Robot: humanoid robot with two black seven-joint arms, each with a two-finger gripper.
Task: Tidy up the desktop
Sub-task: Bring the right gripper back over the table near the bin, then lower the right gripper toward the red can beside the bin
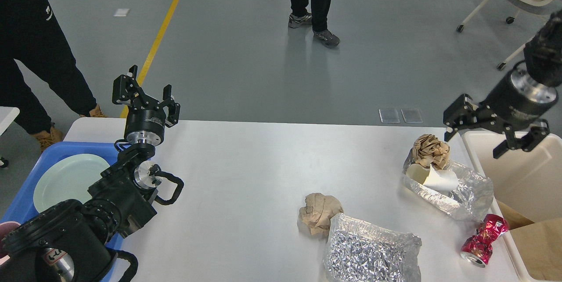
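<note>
White rectangular matte desktop [246, 176] fills lower centre of head view. Right gripper [491, 135], fingers spread, empty, hovers above desktop's far right corner, beside cream-white rectangular bin [520, 176]. Left gripper [147, 95], fingers parted, empty, raised over desktop's far left corner. On desktop's right half: crumpled brown paper ball [319, 211], crinkled silver foil bag [369, 251], crushed red can [483, 240].

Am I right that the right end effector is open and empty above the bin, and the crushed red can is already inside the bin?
Not quite. The head view shows the crushed red can still on the desktop, beside the bin. The right end effector is open and empty.
</note>
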